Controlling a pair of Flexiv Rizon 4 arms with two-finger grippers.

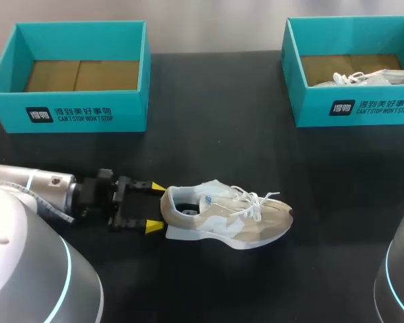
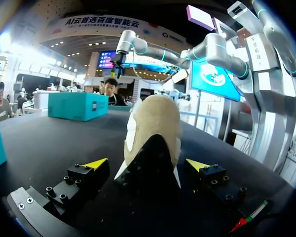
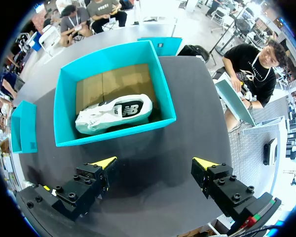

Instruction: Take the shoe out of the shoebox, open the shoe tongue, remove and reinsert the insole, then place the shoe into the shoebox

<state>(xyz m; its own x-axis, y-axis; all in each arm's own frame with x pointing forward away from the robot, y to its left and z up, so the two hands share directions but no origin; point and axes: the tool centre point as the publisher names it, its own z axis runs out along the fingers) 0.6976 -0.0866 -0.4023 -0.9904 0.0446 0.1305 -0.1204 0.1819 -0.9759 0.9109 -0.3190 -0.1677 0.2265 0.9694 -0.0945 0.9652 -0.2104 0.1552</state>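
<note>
Black tabletop [image 1: 215, 134] runs under everything. At its far left stands the left shoebox [image 1: 74, 118], teal, with only its bare cardboard floor showing. That probably makes it the box the shoe goes back into.

Nearer the front, the left arm [image 1: 40, 185] comes in low, and the left gripper [image 1: 155, 207] is level with the table. Its fingers are spread on either side of the heel, with a gap visible on both sides, so it grips nothing. It looks lined up to pinch the heel and steady it for the tongue and insole work.

The shoe [image 1: 225, 214] rests on its sole, toe pointing right, out on the open table between the boxes.

At far right, the right shoebox [image 1: 353, 111] holds a white shoe [image 3: 113, 113]. The right gripper [image 3: 155, 165] hangs high above the table beside that box, its fingers wide apart and empty, apparently parked out of the way.
</note>
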